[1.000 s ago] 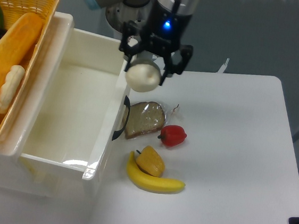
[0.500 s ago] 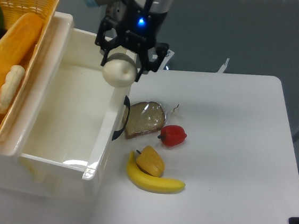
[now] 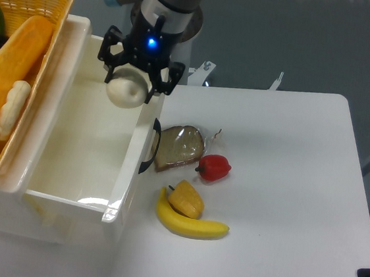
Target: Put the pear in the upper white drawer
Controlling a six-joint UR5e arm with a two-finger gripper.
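My gripper (image 3: 128, 85) is shut on the pale cream-white pear (image 3: 126, 91) and holds it in the air over the back right part of the upper white drawer (image 3: 72, 141). The drawer is a large glossy white box, pulled open, with nothing showing inside. Its dark curved handle (image 3: 149, 148) is on the right wall, below and to the right of the pear. The black fingers (image 3: 108, 52) grip the pear from both sides.
A yellow wicker basket (image 3: 13, 74) with bread and other food sits on top at the left. On the white table (image 3: 285, 189), right of the drawer, lie a wrapped bread slice (image 3: 179, 147), a red pepper (image 3: 214, 167), a yellow-orange pepper (image 3: 186, 199) and a banana (image 3: 190, 224).
The gripper has carried the pear leftward from above the table beside the drawer's right wall to above the drawer's inside. The things on the table have not moved.
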